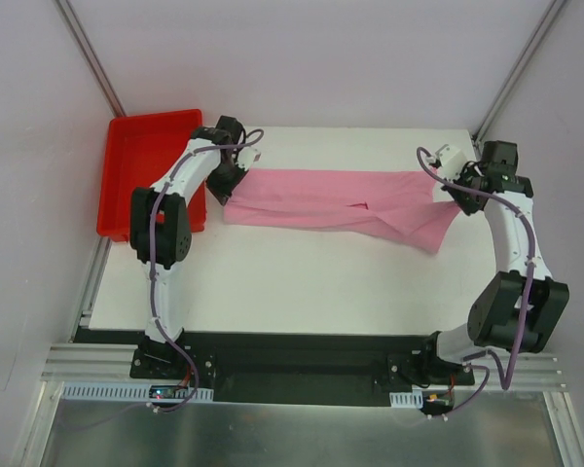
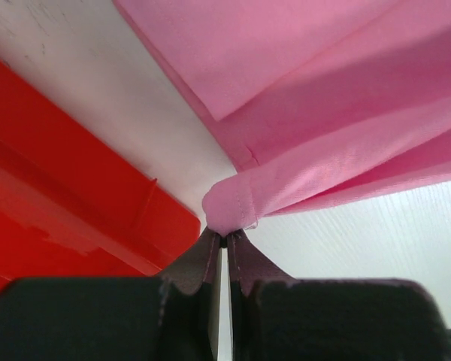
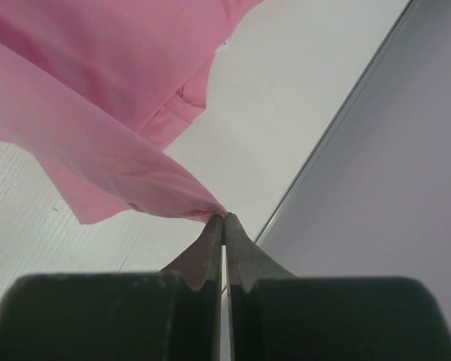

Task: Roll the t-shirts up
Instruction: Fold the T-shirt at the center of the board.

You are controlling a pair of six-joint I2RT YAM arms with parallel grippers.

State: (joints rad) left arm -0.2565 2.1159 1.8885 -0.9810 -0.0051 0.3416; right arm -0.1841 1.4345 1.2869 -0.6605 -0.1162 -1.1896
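The left gripper (image 2: 225, 235) is clamping shut on a folded hem corner of the pink t-shirt (image 1: 341, 199), with cloth bunching at its fingertips. The right gripper (image 3: 224, 218) is likewise pinching tight on the shirt's opposite end. Between them the shirt is stretching as a long band across the far half of the white table (image 1: 302, 282). The left wrist view is showing the red tray (image 2: 75, 218) just beside the grasped corner. The right wrist view is showing instead the table's edge and a grey wall (image 3: 391, 150). From above, the tray is sitting at the table's far left, with pale walls enclosing everything.
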